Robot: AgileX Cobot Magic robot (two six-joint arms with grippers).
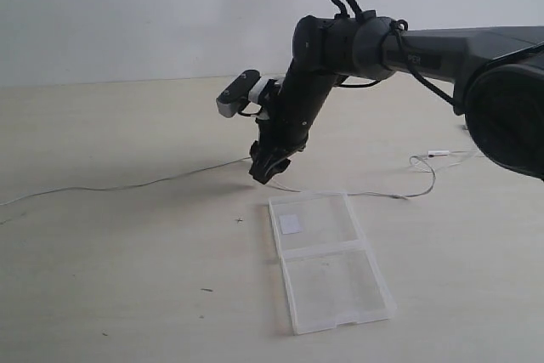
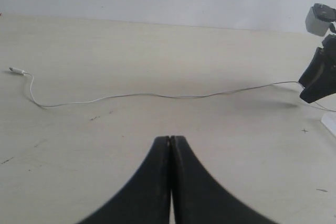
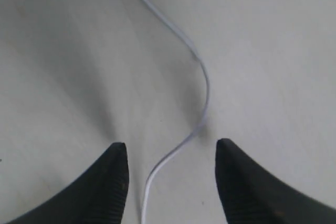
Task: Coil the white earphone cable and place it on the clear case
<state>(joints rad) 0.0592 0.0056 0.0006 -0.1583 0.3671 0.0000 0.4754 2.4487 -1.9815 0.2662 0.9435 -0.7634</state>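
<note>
We start with the white earphone cable [image 1: 127,185], a very thin, limp wire. It runs across the table from the left edge of the exterior view and passes under the right arm. On the right side it curls into a loose loop, beside a small white inline piece [image 1: 439,152]. None of it lies on the case; it passes just beyond the case's far short edge.

The clear plastic case [image 1: 336,282] lies opened flat: two glossy, rectangular hinged halves with rounded corners. The far half carries a small white square sticker [image 1: 291,224].

The right gripper [image 1: 270,167], matte black with ribbed inner pads, points down just beside the far edge of the case. Its fingers stand apart, and in the right wrist view the wire bends in an S between them without being pinched. We cannot tell whether the fingertips touch the table.

The left gripper [image 2: 170,139] has smooth, curved black fingers pressed together with nothing between them. It sits well apart from the wire.

The pale, matte beige table [image 1: 127,295] shows a few dark specks. Left of the case and towards the near edge there is broad bare surface, and a plain light wall stands behind.
</note>
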